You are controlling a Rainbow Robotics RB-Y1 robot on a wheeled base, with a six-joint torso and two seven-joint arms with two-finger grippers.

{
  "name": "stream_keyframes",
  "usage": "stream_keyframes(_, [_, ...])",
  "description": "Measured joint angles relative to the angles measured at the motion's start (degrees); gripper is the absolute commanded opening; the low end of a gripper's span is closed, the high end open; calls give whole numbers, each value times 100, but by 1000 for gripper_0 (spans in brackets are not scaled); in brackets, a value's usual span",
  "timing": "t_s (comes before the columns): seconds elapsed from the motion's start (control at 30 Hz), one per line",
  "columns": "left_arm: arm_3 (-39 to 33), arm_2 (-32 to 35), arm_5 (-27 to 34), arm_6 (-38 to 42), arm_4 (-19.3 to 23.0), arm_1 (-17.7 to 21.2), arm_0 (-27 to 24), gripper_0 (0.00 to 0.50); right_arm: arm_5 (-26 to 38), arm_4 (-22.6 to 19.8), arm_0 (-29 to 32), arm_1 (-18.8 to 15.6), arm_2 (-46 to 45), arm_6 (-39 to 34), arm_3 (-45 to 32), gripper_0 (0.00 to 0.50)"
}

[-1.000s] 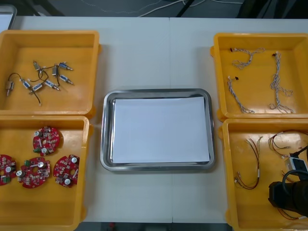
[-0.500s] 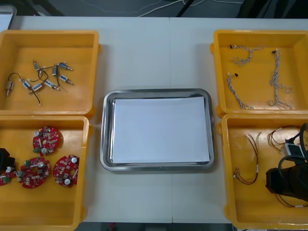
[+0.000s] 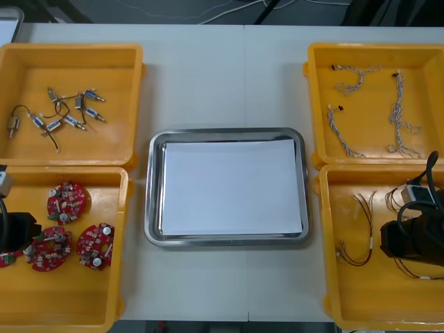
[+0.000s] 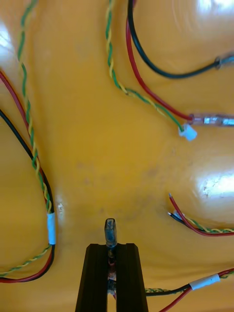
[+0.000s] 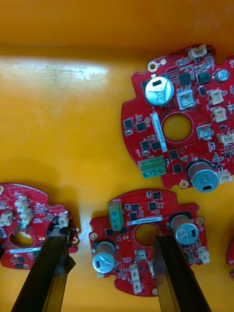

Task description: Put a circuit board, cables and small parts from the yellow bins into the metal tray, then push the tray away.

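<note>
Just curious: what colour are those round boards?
Red; the boards show best in the left wrist view.

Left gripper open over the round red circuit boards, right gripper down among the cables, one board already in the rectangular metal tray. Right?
No: the front view shows the metal tray holding no board, just its white inside. The left gripper is open over the round red circuit boards; the right gripper is down among the cables.

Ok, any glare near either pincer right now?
Right wrist view: three glare patches on the cable bin floor, clear of the right pincer, shut on a cable end. Left wrist view: a pale glare streak on the board bin, beyond the open left pincer over a circuit board.
</note>
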Motion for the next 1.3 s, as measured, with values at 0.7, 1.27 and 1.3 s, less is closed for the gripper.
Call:
stream_keyframes(0.7, [207,-276,-310,0,-219,-55,-1,500,639,271,-409,772,0,-335,8,0])
stream_keyframes(1.27, [357,-351,-483,0,-436,-187,-1,500,862,539,-414,1199,-6,-335,11,500])
stream_keyframes(1.3, [376,-359,-503,0,-445,-187,-1,500,863,539,-414,1204,-11,-335,11,500])
